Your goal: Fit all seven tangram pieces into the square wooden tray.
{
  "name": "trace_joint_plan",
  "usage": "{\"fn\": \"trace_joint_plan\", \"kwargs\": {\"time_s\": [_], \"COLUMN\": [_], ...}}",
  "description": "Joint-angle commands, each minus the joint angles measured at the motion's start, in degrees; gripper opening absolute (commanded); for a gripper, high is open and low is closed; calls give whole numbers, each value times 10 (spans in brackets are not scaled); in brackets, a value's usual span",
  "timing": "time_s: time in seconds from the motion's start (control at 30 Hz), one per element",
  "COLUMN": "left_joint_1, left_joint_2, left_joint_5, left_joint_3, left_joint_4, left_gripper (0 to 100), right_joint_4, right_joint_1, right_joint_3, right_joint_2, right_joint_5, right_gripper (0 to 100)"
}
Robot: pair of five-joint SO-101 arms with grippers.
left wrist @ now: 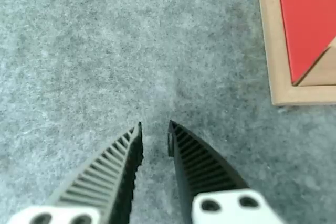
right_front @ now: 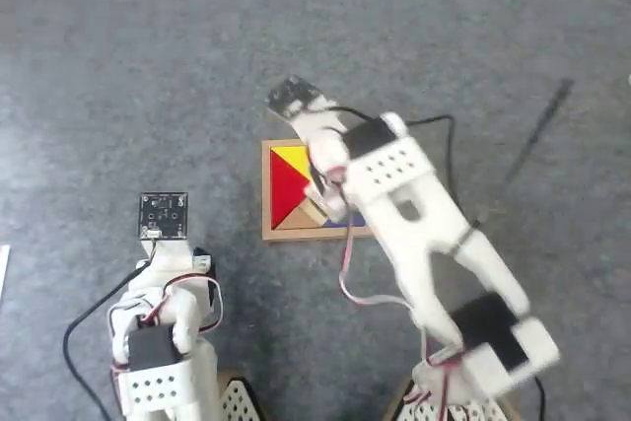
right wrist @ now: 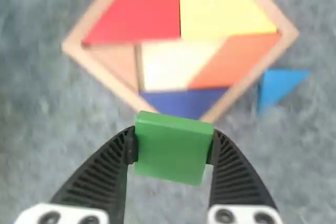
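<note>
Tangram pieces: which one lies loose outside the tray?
The blue triangle, on the mat beside the tray. The green piece is in the right gripper; the rest sit inside.

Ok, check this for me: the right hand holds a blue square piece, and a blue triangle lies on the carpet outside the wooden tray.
One thing is wrong: the square piece in the right hand is green, not blue, as the right wrist view shows. The rest stands: a blue triangle lies on the carpet outside the wooden tray.
</note>
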Motion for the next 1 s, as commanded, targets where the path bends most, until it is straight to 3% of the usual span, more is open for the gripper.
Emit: {"fn": "trace_joint_plan", "kwargs": {"time_s": [0.0,0.27,0.4,0.67,0.87,0.97], "left_joint_1": [2,2,2,2,2,2], "left_joint_2": [-11,-11,-11,-11,-11,-11], "left_joint_5": [0,0,0,0,0,0], "left_joint_3": [-7,-7,-7,-7,-7,-7], "left_joint_4": [2,2,2,2,2,2], "left_gripper": [81,81,81,81,81,81], "right_joint_4": [-18,-24,-23,-22,-20,-21], "right_joint_1": [-13,-38,-32,-29,-36,-36], "right_joint_3": [-82,-167,-185,-185,-185,-185], "right_joint_2": [81,204,226,238,238,237], "right_joint_5": [-8,6,55,57,57,57], "right_gripper": [80,80,80,90,277,315]}}
